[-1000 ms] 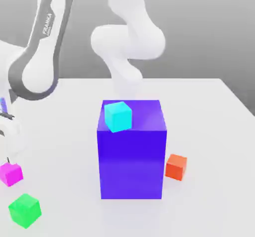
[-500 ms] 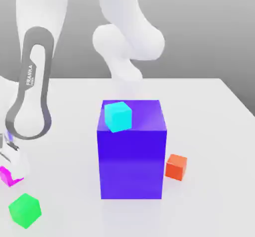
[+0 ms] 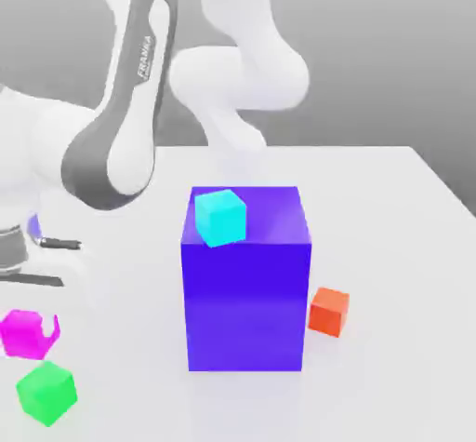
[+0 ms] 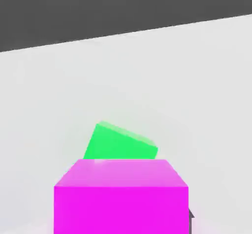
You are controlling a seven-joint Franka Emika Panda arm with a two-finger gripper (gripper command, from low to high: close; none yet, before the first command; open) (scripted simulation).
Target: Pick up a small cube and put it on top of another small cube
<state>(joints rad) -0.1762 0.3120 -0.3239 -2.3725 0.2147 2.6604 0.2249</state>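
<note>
Exterior view — magenta cube (image 3: 25,332), cyan cube (image 3: 220,216)

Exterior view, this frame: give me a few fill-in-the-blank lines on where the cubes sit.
1. The cyan cube rests on top of the ____ block.
2. The orange cube sits on the table at the block's exterior-view ____ side.
3. The cube just below the magenta cube in the exterior view is ____.

Missing words: blue; right; green
</note>
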